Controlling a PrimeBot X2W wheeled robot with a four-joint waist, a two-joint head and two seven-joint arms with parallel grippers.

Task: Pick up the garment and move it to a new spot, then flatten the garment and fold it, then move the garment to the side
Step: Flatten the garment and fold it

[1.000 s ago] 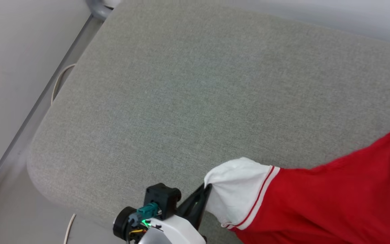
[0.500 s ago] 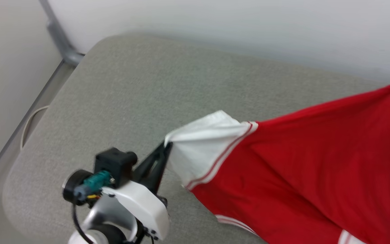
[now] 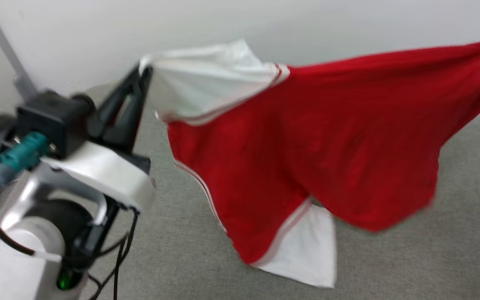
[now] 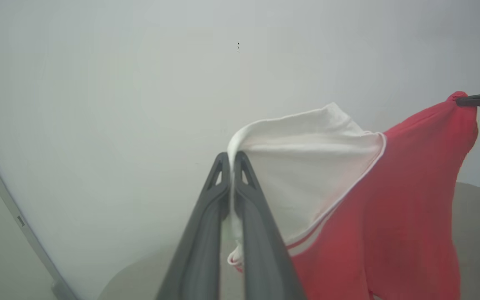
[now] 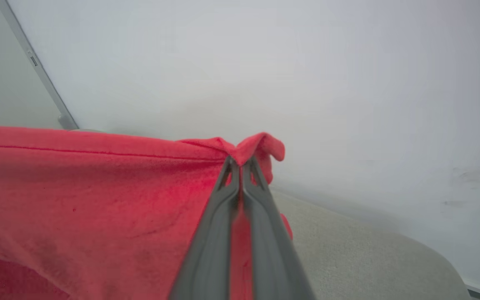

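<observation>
Garment (image 3: 306,137): red jersey shirt with white sleeves, hanging in the air, stretched between two grippers above a grey padded surface; somewhat blurred in the head view.
Left gripper (image 4: 231,157): jaws closed tight on the rim of one white sleeve, cloth pinched between the two long dark fingers, fingertips aimed toward the wall.
Right gripper (image 5: 240,160): jaws pressed together on a bunched fold of red fabric at the opposite top corner; small tuft of red poking past the fingertips.
Upper sleeve (image 3: 206,83): white, edged with thin red-and-white stripes, drawn to a point where the left jaws pinch it.
Lower sleeve (image 3: 306,250): white, dangling at the bottom of the hanging cloth, low over the padding; contact with the padding not clear.
Top edge of the cloth: drawn nearly taut from one grip to the other, the rest sagging below in soft folds.
Padded surface (image 3: 431,250): grey woven fabric with a rounded edge, beneath the hanging shirt.
Wall (image 3: 98,25): plain and pale, just behind.
Post (image 3: 2,46): slim grey metal, slanting at the far left against the wall.
</observation>
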